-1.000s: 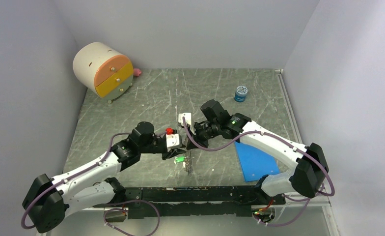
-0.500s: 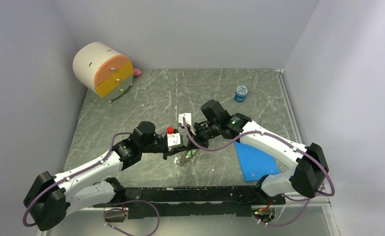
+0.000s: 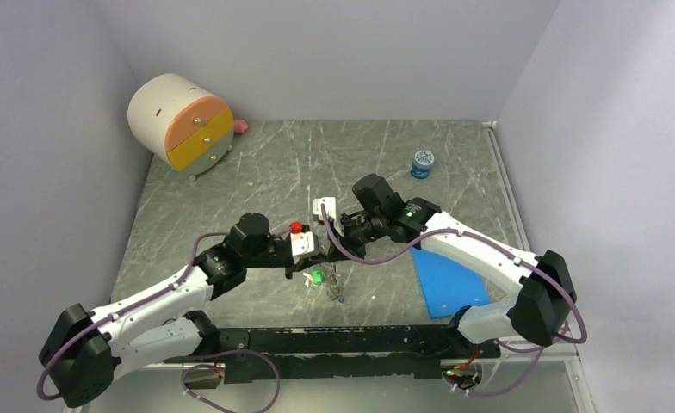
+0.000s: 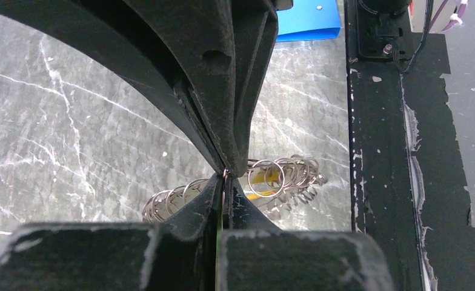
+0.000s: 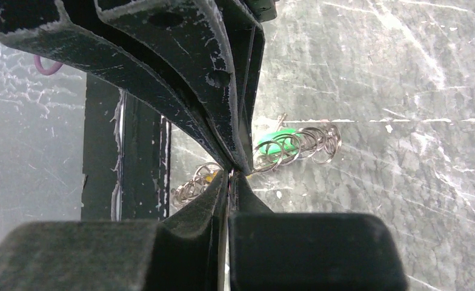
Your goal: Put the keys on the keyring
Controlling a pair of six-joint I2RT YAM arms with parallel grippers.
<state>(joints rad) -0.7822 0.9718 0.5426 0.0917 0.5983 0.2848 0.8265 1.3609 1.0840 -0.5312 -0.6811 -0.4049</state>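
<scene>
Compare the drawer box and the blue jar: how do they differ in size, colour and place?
Size: the drawer box is far bigger than the jar.
Colour: the box is cream with an orange and a yellow drawer front; the jar is blue with a pale patterned top.
Place: the box sits in the far left corner, the jar toward the far right.
Shared: both are round and stand near the far edge of the table.
</scene>
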